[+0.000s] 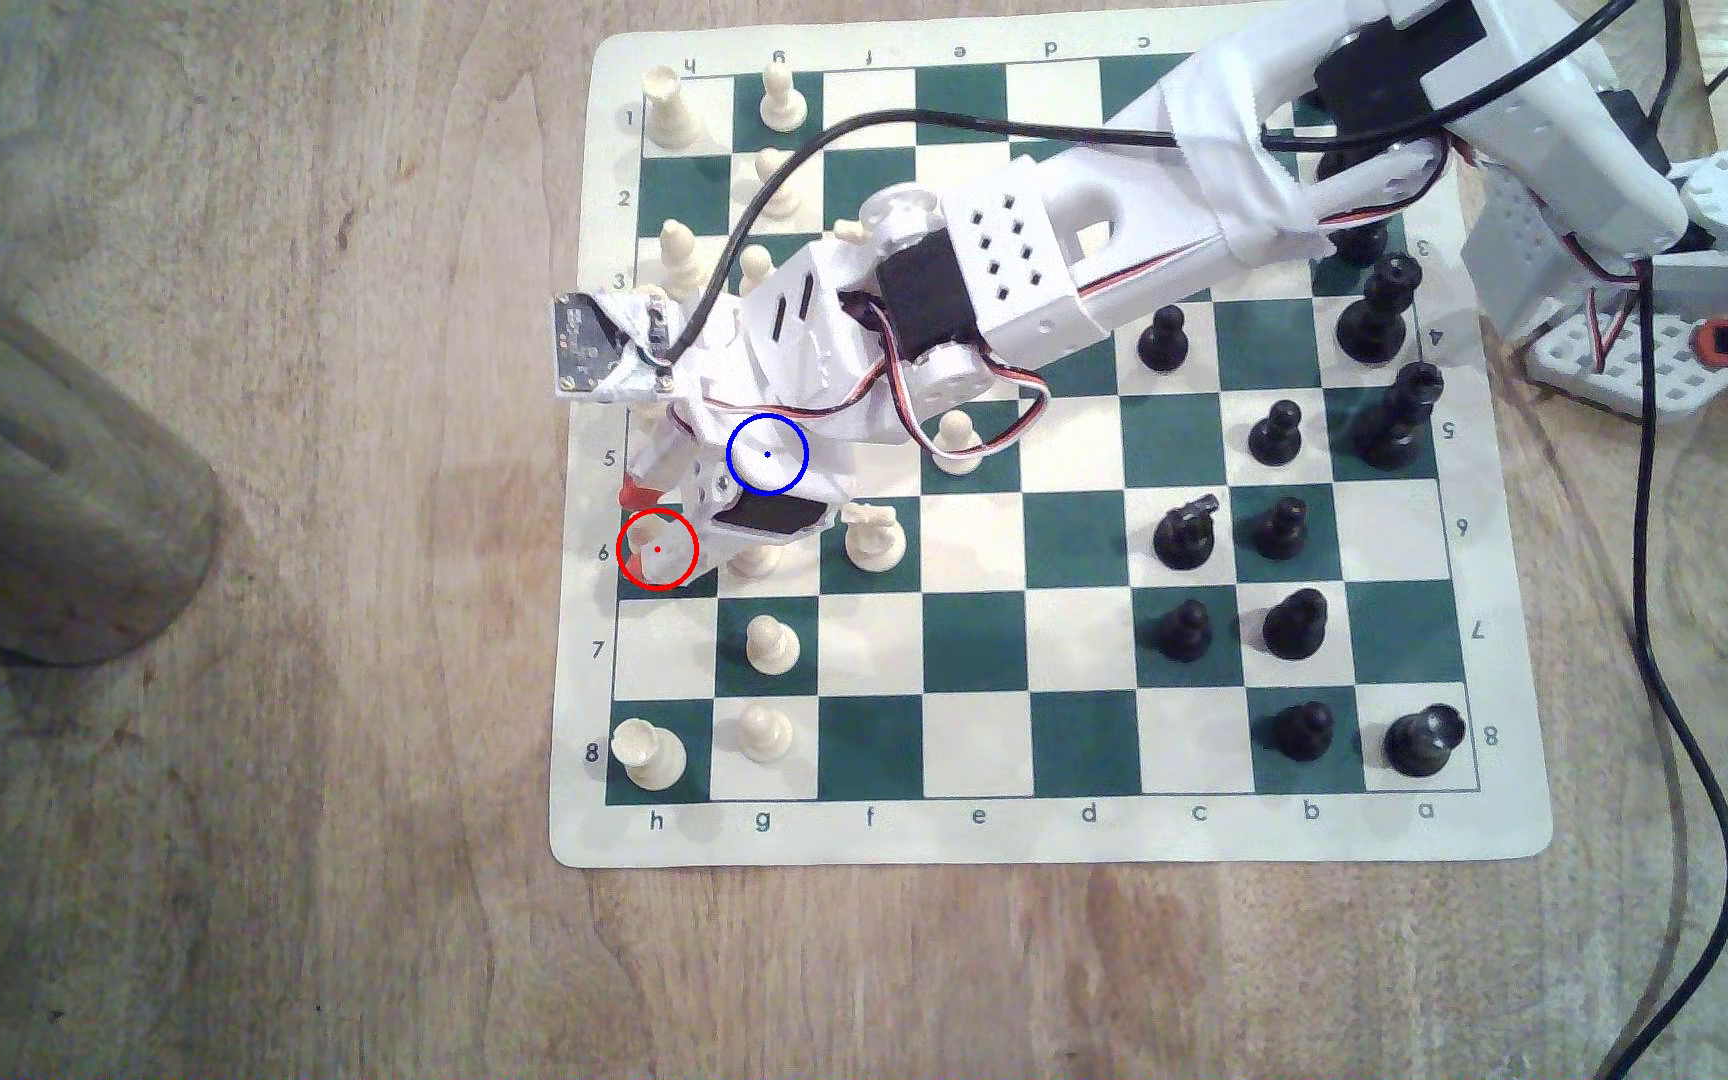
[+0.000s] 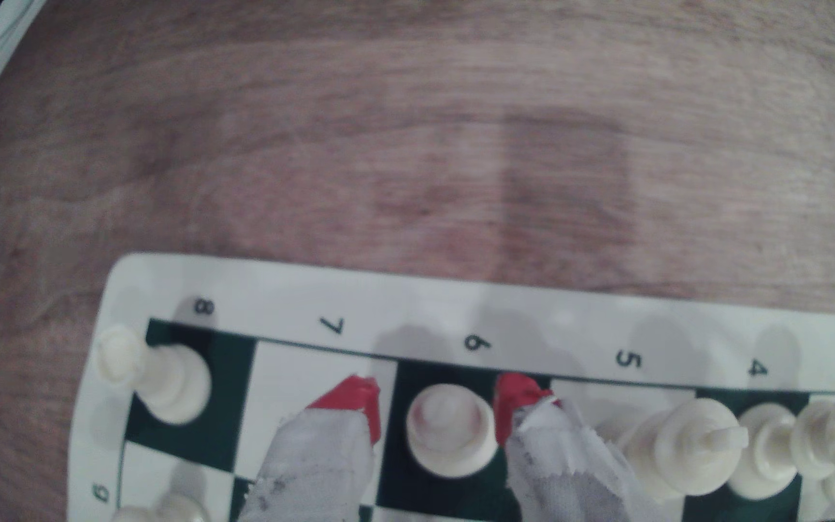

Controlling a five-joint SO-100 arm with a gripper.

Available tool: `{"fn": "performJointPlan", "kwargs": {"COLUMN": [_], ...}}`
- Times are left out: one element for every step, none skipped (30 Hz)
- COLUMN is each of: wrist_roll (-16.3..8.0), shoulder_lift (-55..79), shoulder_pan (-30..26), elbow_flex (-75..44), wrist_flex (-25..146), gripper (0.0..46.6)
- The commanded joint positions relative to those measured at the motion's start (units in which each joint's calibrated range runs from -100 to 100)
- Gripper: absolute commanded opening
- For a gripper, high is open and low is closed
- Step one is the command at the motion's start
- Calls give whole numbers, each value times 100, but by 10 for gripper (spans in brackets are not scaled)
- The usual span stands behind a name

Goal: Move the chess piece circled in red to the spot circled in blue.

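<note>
The chess piece (image 1: 665, 552) is a cream bishop standing on a dark green square at rank 6, on the board's left edge in the exterior view, inside a red ring. In the wrist view the chess piece (image 2: 450, 434) stands upright between my two red-tipped fingers (image 2: 355, 401), with a small gap on at least one side. My gripper (image 1: 634, 530) (image 2: 438, 399) is open and straddles it low over the board. The blue ring (image 1: 767, 454) marking the spot is drawn over my gripper's white body, so the square beneath is hidden.
Cream pieces crowd close: a tall one on rank 5 (image 2: 681, 446), a pawn (image 1: 756, 566) partly under my gripper, a knight (image 1: 873, 535), a rook (image 1: 647, 753). Black pieces (image 1: 1286, 623) fill the exterior view's right. A metal cylinder (image 1: 29, 467) stands off the board's left.
</note>
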Motion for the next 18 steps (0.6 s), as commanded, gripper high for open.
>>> {"fn": "performJointPlan", "kwargs": {"wrist_roll": [10,10,10,10,10,34,39,54,59,63,98,122,151,166,181,181,181,171], "shoulder_lift": [-201,-201,-201,-201,-201,-201,-201,-201,-201,-201,-201,-201,-201,-201,-201,-201,-201,-201], "shoulder_pan": [42,34,34,34,34,34,34,34,26,26,26,18,18,18,18,18,18,18], "elbow_flex": [-525,-543,-552,-552,-552,-561,-570,-570,-579,-588,-616,-625,-643,-652,-661,-670,-697,-733], "wrist_flex": [22,22,30,30,30,63,71,79,88,104,145,161,194,210,219,219,227,227], "gripper": [121,115,112,107,101,85,77,72,69,65,50,38,26,15,3,3,3,3]}}
